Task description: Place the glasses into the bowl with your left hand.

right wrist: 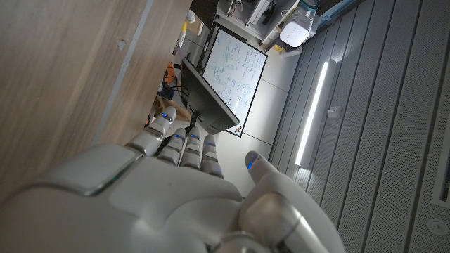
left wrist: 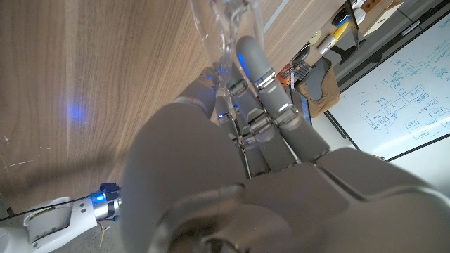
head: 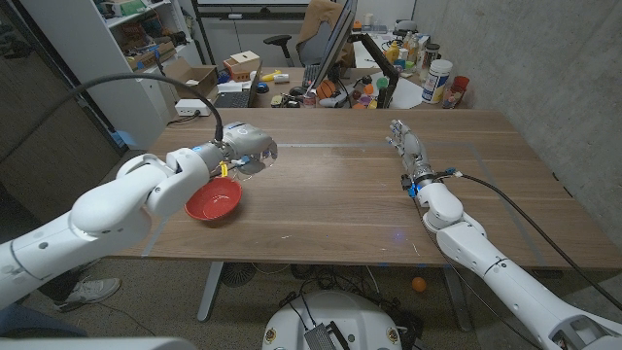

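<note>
Left hand (head: 248, 146) gripping clear glasses (head: 255, 164), lifted just beyond red bowl (head: 213, 201); bowl nearer robot, below-left. Right hand (head: 405, 146) empty, fingers straight.

Bowl (head: 213, 201) sat on table (head: 330, 204), toward robot's left side, near front edge. Left hand (head: 245, 146) hung just behind bowl, above table, gripping glasses (head: 255, 163) — glasses between hand and bowl's far rim. In left wrist view, glasses (left wrist: 226, 28) stuck out past fingers (left wrist: 256, 67). Right hand (head: 405, 144) was well apart on robot's right — fingers toward table's far edge.
</note>
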Motion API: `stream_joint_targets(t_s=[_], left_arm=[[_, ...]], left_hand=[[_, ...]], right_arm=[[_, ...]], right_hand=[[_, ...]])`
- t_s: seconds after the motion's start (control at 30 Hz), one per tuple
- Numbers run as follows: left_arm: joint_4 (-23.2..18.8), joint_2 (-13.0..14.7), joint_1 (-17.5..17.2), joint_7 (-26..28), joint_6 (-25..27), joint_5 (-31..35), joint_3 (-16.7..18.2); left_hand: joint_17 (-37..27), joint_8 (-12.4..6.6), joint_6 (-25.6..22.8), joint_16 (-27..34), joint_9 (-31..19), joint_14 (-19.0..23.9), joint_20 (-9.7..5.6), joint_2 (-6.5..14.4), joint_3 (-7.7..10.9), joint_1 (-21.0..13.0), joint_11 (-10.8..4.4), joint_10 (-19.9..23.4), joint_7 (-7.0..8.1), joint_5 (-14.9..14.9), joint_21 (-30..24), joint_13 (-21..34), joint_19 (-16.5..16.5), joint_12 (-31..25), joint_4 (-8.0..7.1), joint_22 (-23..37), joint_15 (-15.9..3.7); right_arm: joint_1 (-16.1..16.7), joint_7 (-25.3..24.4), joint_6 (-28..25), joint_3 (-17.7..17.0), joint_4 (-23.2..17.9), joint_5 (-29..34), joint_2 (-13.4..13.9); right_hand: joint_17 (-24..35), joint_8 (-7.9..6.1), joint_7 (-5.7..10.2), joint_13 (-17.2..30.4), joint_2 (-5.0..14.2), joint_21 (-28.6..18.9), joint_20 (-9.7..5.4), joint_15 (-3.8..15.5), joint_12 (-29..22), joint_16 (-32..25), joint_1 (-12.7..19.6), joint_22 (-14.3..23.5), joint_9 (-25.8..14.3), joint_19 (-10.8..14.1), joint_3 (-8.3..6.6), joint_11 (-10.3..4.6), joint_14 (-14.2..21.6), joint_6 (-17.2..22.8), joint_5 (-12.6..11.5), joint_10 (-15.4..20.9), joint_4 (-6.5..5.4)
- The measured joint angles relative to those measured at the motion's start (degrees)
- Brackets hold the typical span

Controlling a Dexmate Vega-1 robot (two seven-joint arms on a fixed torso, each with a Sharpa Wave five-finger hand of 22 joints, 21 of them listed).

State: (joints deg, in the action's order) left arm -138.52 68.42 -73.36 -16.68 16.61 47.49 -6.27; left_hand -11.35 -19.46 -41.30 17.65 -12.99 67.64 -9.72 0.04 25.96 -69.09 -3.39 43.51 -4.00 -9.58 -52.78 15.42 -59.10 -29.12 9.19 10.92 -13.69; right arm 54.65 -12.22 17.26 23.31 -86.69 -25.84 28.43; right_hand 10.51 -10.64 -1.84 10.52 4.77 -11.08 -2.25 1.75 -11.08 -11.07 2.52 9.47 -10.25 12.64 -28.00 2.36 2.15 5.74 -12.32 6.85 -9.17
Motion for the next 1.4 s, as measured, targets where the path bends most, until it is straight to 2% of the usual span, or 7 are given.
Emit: stream_joint_targets(t_s=[0.27, 0.53, 0.57, 0.8, 1.13, 1.37, 1.4], left_arm=[[-1.1, -0.3, -4.6, -0.6, 2.5, 1.6, 3.9], [-1.1, -0.3, -4.6, -2.1, 4.9, 4.1, 3.9], [-2.1, -2.2, -8.7, -2.5, 5.3, 4.6, 7.1], [-2.9, -4.3, -11.4, -4.9, 7.7, 8.0, 9.3], [-3.7, -7.2, -13.4, -9.1, 10.5, 13.6, 11.1], [-3.7, -7.8, -13.7, -10.3, 9.6, 14.5, 11.7], [-3.1, -9.1, -14.1, -10.3, 9.1, 14.4, 13.1]], left_hand=[[0.0, 0.01, -0.3, -0.1, 0.0, 0.0, 0.31, 0.0, -0.23, 0.0, 0.10, 0.1, 0.12, 0.0, -0.2, 0.2, 0.3, 0.0, -0.10, 0.0, -0.02], [0.0, 0.01, -0.6, -0.2, 0.0, 0.2, 0.21, 0.0, -0.24, 0.0, 0.11, 0.1, 0.01, 0.1, -0.6, 0.4, 0.4, 0.1, -0.09, 0.0, -0.20], [0.0, 0.01, -0.6, -0.2, 0.0, 0.2, 0.21, 0.0, -0.24, 0.0, 0.11, 0.1, 0.01, 0.1, -0.6, 0.5, 0.4, 0.3, -0.09, 0.0, -0.20], [0.0, 0.44, -0.6, -0.3, 0.0, 0.2, 0.21, 0.0, -0.40, 0.0, 0.02, 0.4, 0.01, 0.2, -0.9, 0.5, 0.4, 0.4, 0.05, 0.0, -0.21], [0.0, 0.85, -0.6, -0.4, -0.3, 0.2, 0.40, 0.0, -0.40, 0.0, 0.00, 0.4, 0.02, 0.2, -1.3, 0.6, 0.8, 0.6, 0.05, 0.0, -0.22], [0.0, 0.90, -0.9, -0.4, -0.3, 0.2, 0.62, 0.0, -0.40, 0.0, -0.01, 0.4, 0.30, 0.0, -1.5, 0.8, 1.0, 0.8, 0.05, 0.0, -0.22], [0.0, 0.90, -0.9, -0.4, -0.3, 0.2, 0.62, 0.1, -0.40, -0.1, -0.01, 0.4, 0.30, 0.0, -1.5, 0.8, 1.0, 0.8, 0.05, 0.0, -0.22]], right_arm=[[-0.3, -0.3, -0.2, 0.1, 0.0, 0.3, -0.2], [-0.7, -0.3, -0.2, 0.3, 0.0, 0.3, -0.4], [-0.8, -0.3, -0.4, 0.4, 0.0, 0.4, -0.4], [-1.0, -0.2, -0.4, 0.5, 0.3, 0.4, -0.6], [-1.5, 0.0, -0.5, 0.7, 0.7, 0.4, -0.8], [-1.6, 0.0, -0.5, 0.8, 0.7, 0.4, -0.8], [-1.6, 0.0, -0.7, 0.8, 0.7, 0.5, -0.8]], right_hand=[[0.0, 0.00, 0.00, 0.0, 0.00, 0.0, 0.00, 0.00, 0.0, 0.0, 0.0, 0.0, 0.0, 0.0, 0.00, 0.00, 0.0, 0.0, 0.0, 0.0, 0.00], [0.0, 0.00, 0.00, 0.0, 0.00, 0.0, 0.00, 0.00, 0.0, 0.0, 0.0, 0.0, 0.0, 0.0, 0.00, 0.00, 0.0, 0.0, 0.0, 0.0, 0.00], [0.0, 0.00, 0.00, 0.0, 0.00, 0.0, 0.00, 0.00, 0.0, 0.0, 0.0, 0.0, 0.0, 0.0, 0.00, 0.00, 0.0, 0.0, 0.0, 0.0, 0.00], [0.0, 0.00, 0.00, 0.0, 0.00, 0.0, 0.00, 0.00, 0.0, 0.0, 0.0, 0.0, 0.0, 0.0, 0.00, 0.00, 0.0, 0.0, 0.0, 0.0, 0.00], [0.0, 0.00, 0.00, 0.0, 0.00, 0.0, 0.00, 0.00, 0.0, 0.0, 0.0, 0.0, 0.0, 0.0, 0.00, 0.00, 0.0, 0.0, 0.0, 0.0, 0.00], [0.0, 0.00, 0.00, 0.0, 0.00, 0.0, 0.00, 0.00, 0.0, 0.0, 0.0, 0.0, 0.0, 0.0, 0.00, 0.00, 0.0, 0.0, 0.0, 0.0, 0.00], [0.0, 0.00, 0.00, 0.0, 0.00, 0.0, 0.00, 0.00, 0.0, 0.0, 0.0, 0.0, 0.0, 0.0, 0.00, 0.00, 0.0, 0.0, 0.0, 0.0, 0.00]])
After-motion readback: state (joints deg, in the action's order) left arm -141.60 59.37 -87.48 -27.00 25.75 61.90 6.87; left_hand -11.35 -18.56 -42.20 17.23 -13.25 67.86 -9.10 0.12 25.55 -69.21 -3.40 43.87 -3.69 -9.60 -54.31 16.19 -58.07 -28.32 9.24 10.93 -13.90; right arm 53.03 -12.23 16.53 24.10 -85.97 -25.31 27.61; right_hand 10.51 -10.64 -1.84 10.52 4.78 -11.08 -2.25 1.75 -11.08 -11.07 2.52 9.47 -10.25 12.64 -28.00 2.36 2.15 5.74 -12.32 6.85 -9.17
